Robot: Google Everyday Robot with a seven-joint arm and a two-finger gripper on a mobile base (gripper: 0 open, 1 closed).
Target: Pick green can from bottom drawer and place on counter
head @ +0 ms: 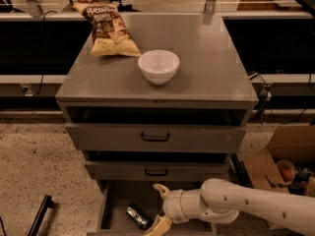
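The green can (137,216) lies on its side on the floor of the open bottom drawer (114,203), left of centre. My gripper (160,208) reaches in from the right over the drawer, open, with one finger up near the drawer's back and the other (158,226) low at the front, just right of the can. It holds nothing. The counter (206,63) is the grey cabinet top above.
A white bowl (158,66) and a chip bag (107,29) sit on the counter. Two drawers with black handles (155,137) are above the bottom drawer. A cardboard box (280,161) stands on the floor at right, a black bar (39,215) at lower left.
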